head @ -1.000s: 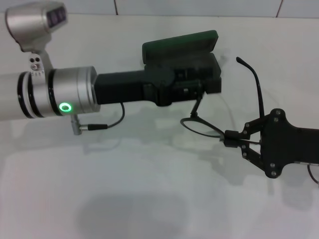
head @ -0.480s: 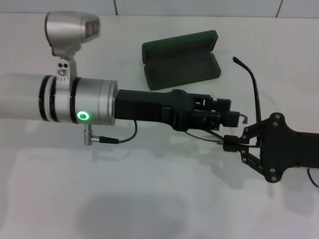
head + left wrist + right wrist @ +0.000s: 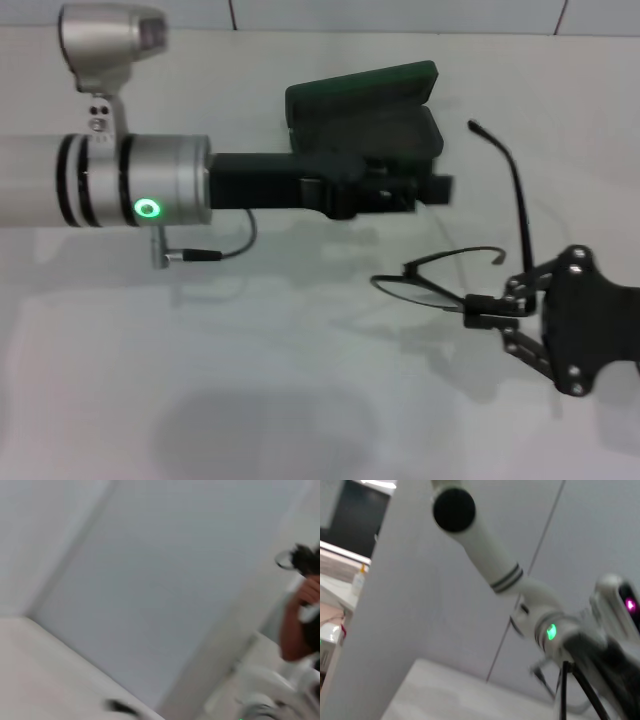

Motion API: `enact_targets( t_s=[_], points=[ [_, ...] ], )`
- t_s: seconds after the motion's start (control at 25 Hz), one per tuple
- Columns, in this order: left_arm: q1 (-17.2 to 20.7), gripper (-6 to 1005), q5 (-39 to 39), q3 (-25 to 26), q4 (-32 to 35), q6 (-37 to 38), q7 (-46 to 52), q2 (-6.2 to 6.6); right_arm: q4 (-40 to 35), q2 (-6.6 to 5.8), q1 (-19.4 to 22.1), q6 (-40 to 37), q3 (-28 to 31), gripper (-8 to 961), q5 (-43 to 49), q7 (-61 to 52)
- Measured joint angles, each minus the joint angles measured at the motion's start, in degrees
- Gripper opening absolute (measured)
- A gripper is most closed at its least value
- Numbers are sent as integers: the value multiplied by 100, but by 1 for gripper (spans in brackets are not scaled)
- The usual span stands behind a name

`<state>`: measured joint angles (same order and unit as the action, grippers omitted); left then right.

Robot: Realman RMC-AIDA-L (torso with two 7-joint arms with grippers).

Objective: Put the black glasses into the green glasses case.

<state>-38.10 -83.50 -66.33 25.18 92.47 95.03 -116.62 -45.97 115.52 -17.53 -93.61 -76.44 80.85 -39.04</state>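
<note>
The green glasses case lies open at the back middle of the table, lid raised behind it. The black glasses hang in the air in front of and to the right of the case, one temple arm sticking up toward the back. My right gripper is shut on the frame near its right end. My left arm reaches across from the left. Its gripper hovers over the case's front edge, apart from the glasses and hiding part of the case. The right wrist view shows thin black temple arms.
The white table spreads in front of both arms. A tiled wall edge runs along the back. A thin cable hangs under the left wrist. The right wrist view shows the left arm ahead of it.
My left gripper has moved from the glasses back to the case's front edge. My right gripper has moved nearer and to the right with the glasses.
</note>
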Motion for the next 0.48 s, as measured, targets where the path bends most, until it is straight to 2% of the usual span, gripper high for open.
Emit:
enact_targets(
  t_s=[0.04,0.16,0.24,0.32,0.4,0.44,0.48],
  points=[
    [38,576,-25,62,-8,-118,-5,18,21,14,69,-415,248,52,-8,202],
    [118,576,-255,69,-20,-668,23,44,105,24,106,-939,410,52,-85,451],
    [116,575,-499,68,-56,-949,48,19,193,23,100,-1344,424,52,-147,655],
    [89,575,-617,66,-109,-1126,42,-43,228,37,58,-1605,393,52,-164,754],
    [23,575,-681,59,-140,-1299,-27,-207,277,53,-27,-1702,278,52,-187,760],
    [23,575,-681,59,-140,-1299,-27,-207,355,61,-113,-1716,164,52,-225,754],
    [-51,575,-678,56,-151,-1347,-131,-301,355,61,-113,-1716,164,52,-225,754]
  ],
)
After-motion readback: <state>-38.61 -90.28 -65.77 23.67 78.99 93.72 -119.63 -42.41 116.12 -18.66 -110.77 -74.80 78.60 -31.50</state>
